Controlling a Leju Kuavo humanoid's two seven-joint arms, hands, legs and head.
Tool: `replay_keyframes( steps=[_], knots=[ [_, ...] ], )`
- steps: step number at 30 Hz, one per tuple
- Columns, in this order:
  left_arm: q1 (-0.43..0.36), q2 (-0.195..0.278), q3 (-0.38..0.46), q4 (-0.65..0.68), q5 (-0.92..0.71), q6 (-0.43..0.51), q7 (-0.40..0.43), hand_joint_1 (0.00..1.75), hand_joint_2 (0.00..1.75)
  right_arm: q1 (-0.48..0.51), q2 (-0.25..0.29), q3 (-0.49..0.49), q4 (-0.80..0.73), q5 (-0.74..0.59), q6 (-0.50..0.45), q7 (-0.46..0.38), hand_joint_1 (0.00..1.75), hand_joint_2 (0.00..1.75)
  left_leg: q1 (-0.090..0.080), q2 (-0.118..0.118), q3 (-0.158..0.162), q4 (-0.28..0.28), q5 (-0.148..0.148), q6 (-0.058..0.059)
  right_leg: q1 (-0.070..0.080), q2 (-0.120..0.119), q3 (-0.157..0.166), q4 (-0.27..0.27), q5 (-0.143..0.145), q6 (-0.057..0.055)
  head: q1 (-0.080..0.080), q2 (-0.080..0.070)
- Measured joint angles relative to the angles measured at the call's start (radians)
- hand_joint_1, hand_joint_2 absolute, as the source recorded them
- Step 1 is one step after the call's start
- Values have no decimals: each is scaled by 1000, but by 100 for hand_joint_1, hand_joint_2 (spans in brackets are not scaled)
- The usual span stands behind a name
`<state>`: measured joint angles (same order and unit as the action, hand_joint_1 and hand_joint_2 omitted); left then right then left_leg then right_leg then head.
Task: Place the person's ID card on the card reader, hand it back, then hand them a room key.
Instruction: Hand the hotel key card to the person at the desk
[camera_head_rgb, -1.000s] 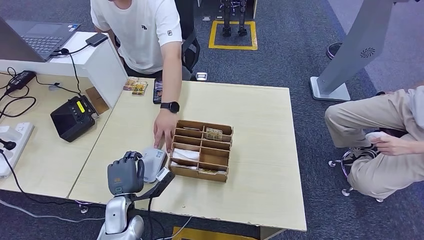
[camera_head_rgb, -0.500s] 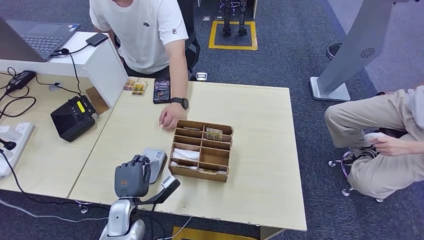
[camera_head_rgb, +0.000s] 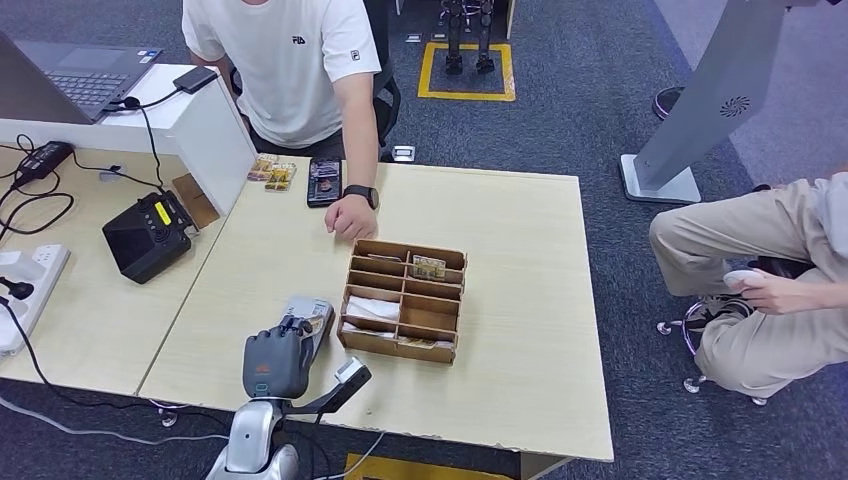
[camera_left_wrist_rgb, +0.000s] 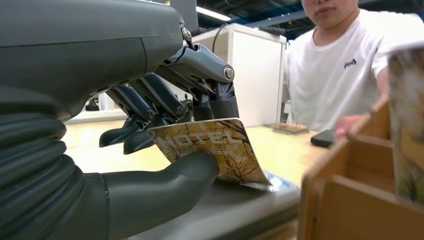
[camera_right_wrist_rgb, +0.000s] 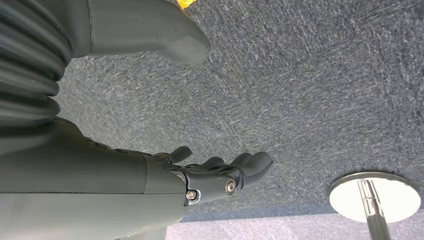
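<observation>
Card (camera_left_wrist_rgb: 212, 150) printed "HOTEL" sits pinched between the thumb and dark fingers (camera_left_wrist_rgb: 150, 107) of the left hand (camera_head_rgb: 275, 362), just above the grey card reader (camera_head_rgb: 310, 318) near the table's (camera_head_rgb: 520, 300) front edge. At the reader's 3 o'clock, a small gap from it, stands a wooden divided box (camera_head_rgb: 403, 300). At its 12 o'clock, well apart, a person's fist (camera_head_rgb: 352, 215) rests beside a phone (camera_head_rgb: 324, 182). Right hand (camera_right_wrist_rgb: 210, 175) hangs over carpet, fingers apart, holding nothing.
</observation>
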<state>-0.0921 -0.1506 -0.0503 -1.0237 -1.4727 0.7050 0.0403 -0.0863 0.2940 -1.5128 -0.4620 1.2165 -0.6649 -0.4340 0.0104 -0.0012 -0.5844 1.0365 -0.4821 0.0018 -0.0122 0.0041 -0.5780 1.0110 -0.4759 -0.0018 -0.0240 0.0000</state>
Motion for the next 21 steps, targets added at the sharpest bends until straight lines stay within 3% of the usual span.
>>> replay_keyframes(
  steps=[9, 21],
  knots=[
    [-77, 14, -59, 156, 20, 0, 47, 175, 175, -1, 0, 0, 0, 3, 0, 9, 0, 175, 0, -2, 5, -1, 0, 0, 0, -2, 7, 0, -1, 0, 0, 0],
    [-113, 29, -101, 214, 60, 0, 76, 175, 175, -1, 1, -1, -8, 5, 0, 12, 0, 175, 0, -3, 11, -1, 0, 0, 0, -3, 13, 0, -1, 0, 0, 0]
  ],
)
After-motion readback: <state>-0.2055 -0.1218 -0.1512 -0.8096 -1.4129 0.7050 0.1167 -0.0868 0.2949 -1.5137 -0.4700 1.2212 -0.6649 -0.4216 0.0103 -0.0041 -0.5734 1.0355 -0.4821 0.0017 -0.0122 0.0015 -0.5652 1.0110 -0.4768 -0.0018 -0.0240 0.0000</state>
